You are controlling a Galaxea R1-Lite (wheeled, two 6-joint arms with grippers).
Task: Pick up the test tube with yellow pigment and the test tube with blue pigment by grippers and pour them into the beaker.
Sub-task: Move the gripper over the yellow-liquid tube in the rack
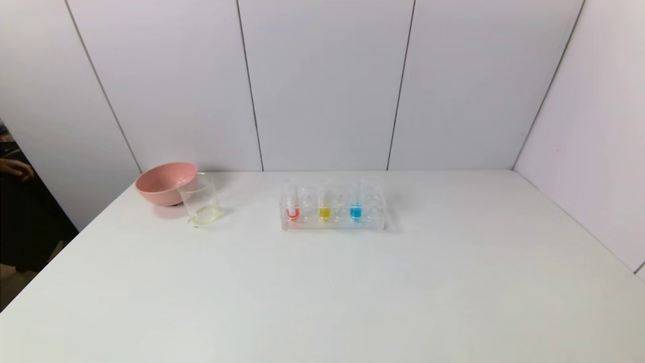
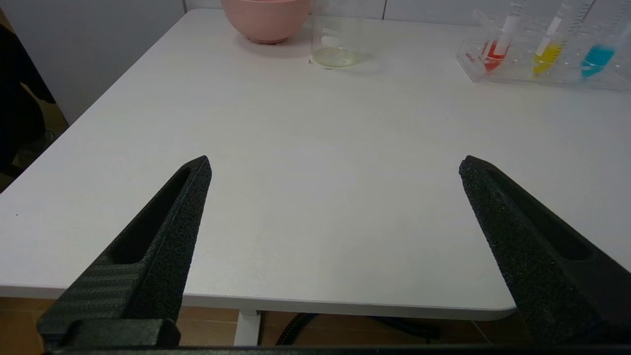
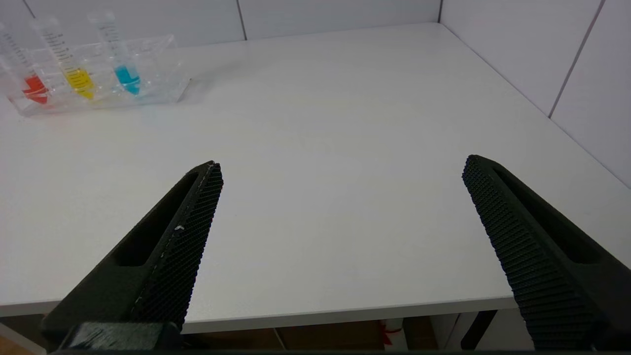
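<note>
A clear rack (image 1: pixel 333 222) stands mid-table with three tubes upright in it. The test tube with yellow pigment (image 1: pixel 325 204) is the middle one and the test tube with blue pigment (image 1: pixel 356 203) is to its right; both also show as the yellow tube (image 2: pixel 549 47) (image 3: pixel 74 69) and the blue tube (image 2: pixel 599 52) (image 3: pixel 123 69). The clear beaker (image 1: pixel 200 199) (image 2: pixel 334 39) stands far left of the rack. My left gripper (image 2: pixel 335 165) and right gripper (image 3: pixel 342 167) hang open and empty by the table's near edge, out of the head view.
A pink bowl (image 1: pixel 165 182) (image 2: pixel 266 19) sits just behind the beaker. A tube with orange-red liquid (image 1: pixel 292 205) fills the rack's left slot. White wall panels close the table at the back and right. The white table (image 1: pixel 352 292) spreads between the near edge and the rack.
</note>
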